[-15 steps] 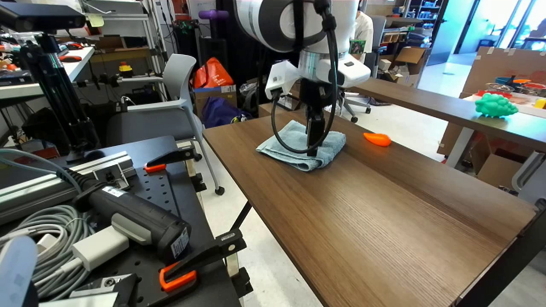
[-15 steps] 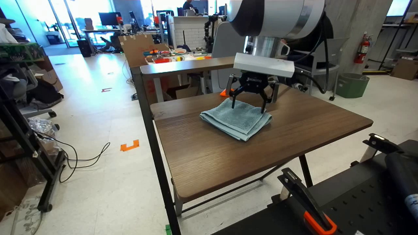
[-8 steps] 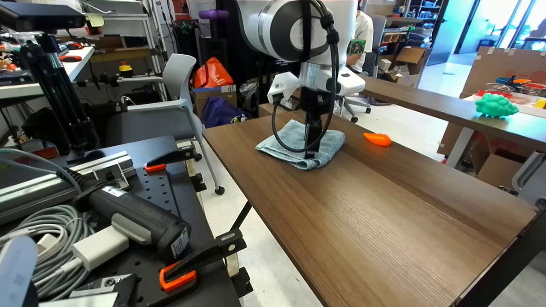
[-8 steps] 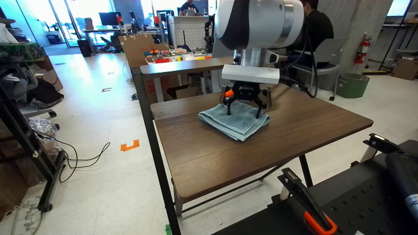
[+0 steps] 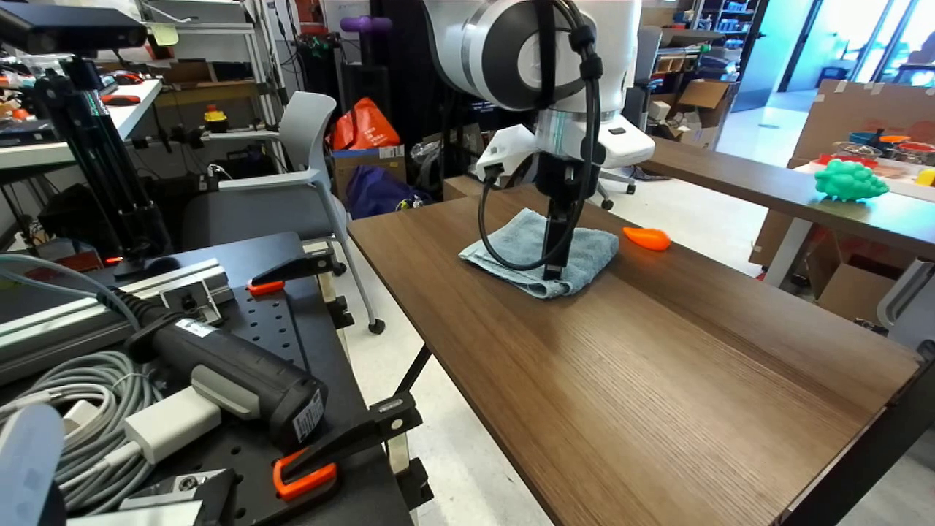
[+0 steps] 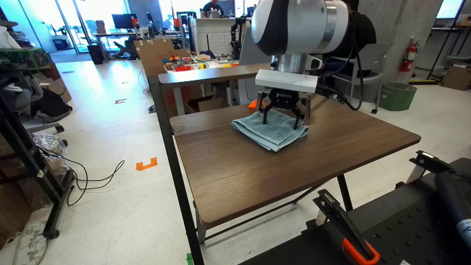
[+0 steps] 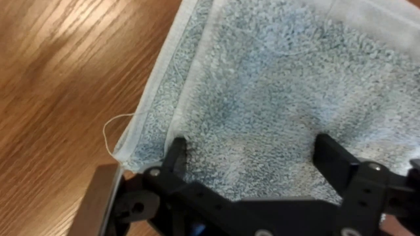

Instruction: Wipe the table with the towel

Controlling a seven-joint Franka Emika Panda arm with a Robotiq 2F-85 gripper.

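So the arm (image 6: pixel 300 27) drops in from the top of the frame in both exterior views, with only its lower part showing. The silver wrist (image 6: pixel 290 63) hangs pretty much straight down, with a chunky white housing (image 6: pixel 287 80) just below it, and under that the gripper (image 6: pixel 280 125), tips aimed down. Its 2 black fingers (image 7: pixel 334 160) are spread well apart, big gap between them, and both show in the wrist view, tips kinda blurry. In an exterior view the gripper's side-on, so those 2 read as 1 dark column; there's a black strap (image 5: pixel 546 51) around the arm, and black cable (image 5: pixel 592 102) loops low across the gripper's front.
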